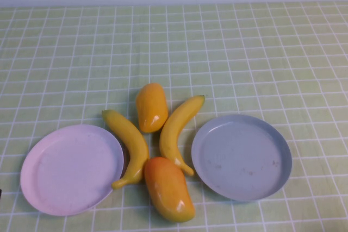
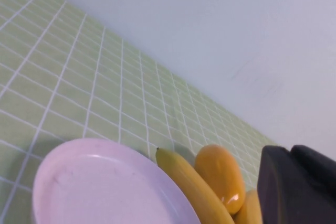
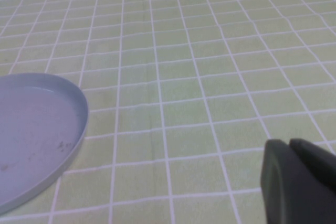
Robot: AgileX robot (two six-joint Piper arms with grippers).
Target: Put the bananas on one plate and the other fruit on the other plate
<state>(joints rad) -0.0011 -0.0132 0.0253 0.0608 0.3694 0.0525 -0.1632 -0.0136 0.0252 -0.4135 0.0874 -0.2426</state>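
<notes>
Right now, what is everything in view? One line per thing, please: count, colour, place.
bananas: two, yellow; left one beside the pink plate, right one between the mangoes and the grey-blue plate.
mangoes: two, orange-yellow; far one between the banana tops, near one at the front.
pink plate: one, pale pink, front left, empty.
grey-blue plate: one, front right, empty.
tablecloth: one, green with white grid.
left claw: dark, near the pink plate.
right claw: dark, beside the grey-blue plate.

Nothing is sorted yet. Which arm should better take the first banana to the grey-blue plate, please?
Probably the right. The grey-blue plate lies on the robot's right, and the right banana lies just beside it. The right gripper hangs near that plate's rim; the left gripper is over by the pink plate.
</notes>
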